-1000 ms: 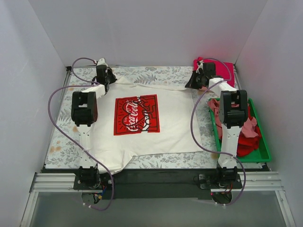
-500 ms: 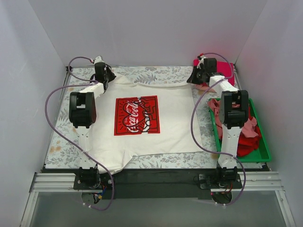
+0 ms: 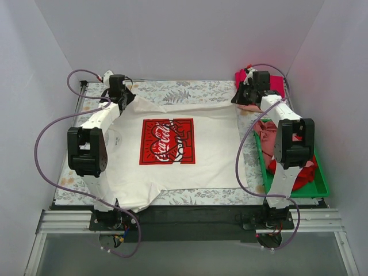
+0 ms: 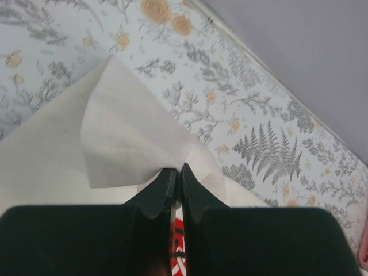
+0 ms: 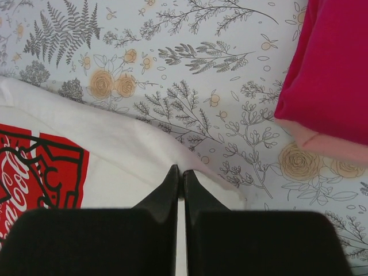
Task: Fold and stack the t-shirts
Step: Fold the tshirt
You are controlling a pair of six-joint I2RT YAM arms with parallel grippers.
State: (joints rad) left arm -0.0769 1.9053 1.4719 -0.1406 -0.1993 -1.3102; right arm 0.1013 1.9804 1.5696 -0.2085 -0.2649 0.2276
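The cream-white t-shirt [image 3: 172, 167] with a red logo print [image 3: 167, 141] lies spread on the floral cloth. My left gripper [image 3: 127, 102] is shut on its far left corner, which sticks up as a white flap [image 4: 123, 144] in the left wrist view. My right gripper [image 3: 244, 103] is shut on the shirt's far right edge [image 5: 144, 138]. A folded magenta shirt [image 3: 275, 85] on a pale pink one lies at the far right corner; in the right wrist view it [image 5: 333, 69] is at upper right. More pink and red shirts [image 3: 296, 169] fill the tray.
A green plastic tray [image 3: 322, 185] stands along the right edge of the table. The floral tablecloth [image 3: 190, 91] shows beyond the shirt at the back. White walls close in at the back and both sides.
Both grippers have moved up, lifting the shirt's far edge. The left arm swung left, the right arm swung right.
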